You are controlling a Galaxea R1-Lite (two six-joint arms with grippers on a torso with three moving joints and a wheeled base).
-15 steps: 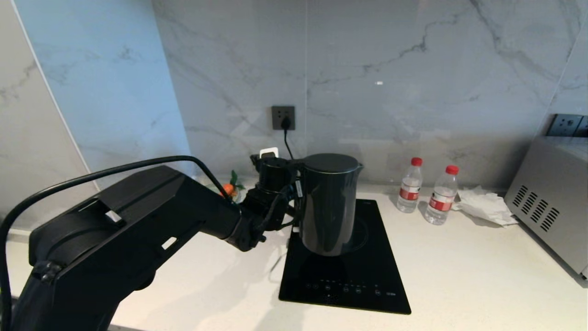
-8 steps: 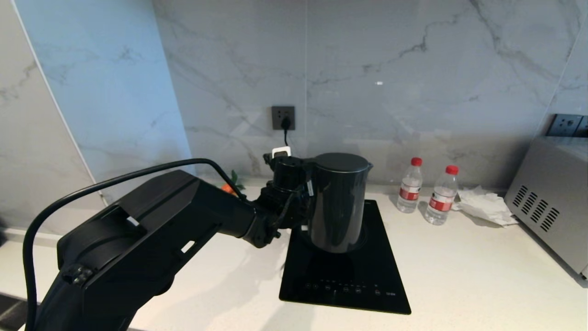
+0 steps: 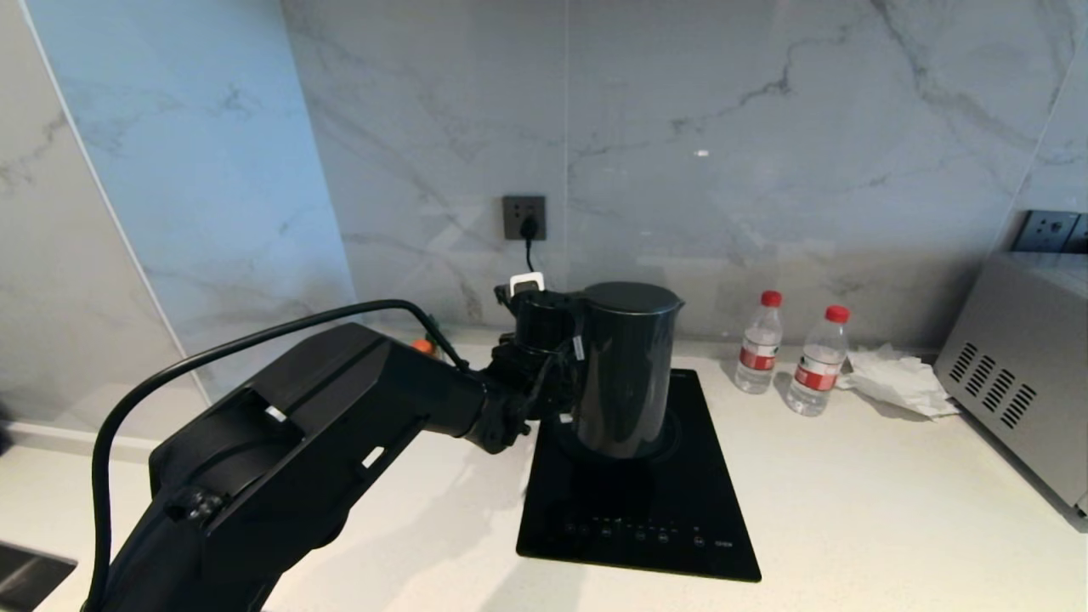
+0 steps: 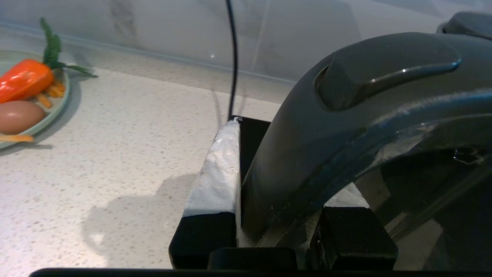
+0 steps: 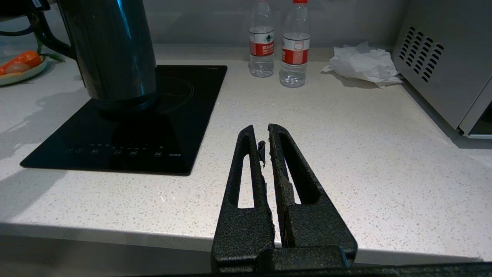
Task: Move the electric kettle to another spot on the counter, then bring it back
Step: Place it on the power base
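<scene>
The electric kettle (image 3: 625, 374), tall and glossy black, stands upright over the back half of the black cooktop; whether its base touches the glass I cannot tell. My left gripper (image 3: 557, 374) is at the kettle's left side, shut on the loop handle. In the left wrist view the handle (image 4: 307, 154) fills the space between the taped fingers (image 4: 219, 169) of my left gripper (image 4: 284, 173). My right gripper (image 5: 262, 130) hangs shut and empty at the front edge of the white speckled counter (image 5: 346, 154), and the kettle (image 5: 111, 50) shows beyond it.
The cooktop (image 3: 637, 518) lies in the middle of the counter (image 3: 850, 510). Two water bottles (image 3: 758, 344) (image 3: 818, 361), crumpled tissue (image 3: 897, 378) and a steel appliance (image 3: 1020, 374) stand to the right. A plate of food (image 4: 23, 92) sits left of the kettle, below a wall socket (image 3: 524, 218).
My left arm has reached further out, carrying the kettle to the right and back toward the wall, over the cooktop. The grip on the handle is unchanged.
</scene>
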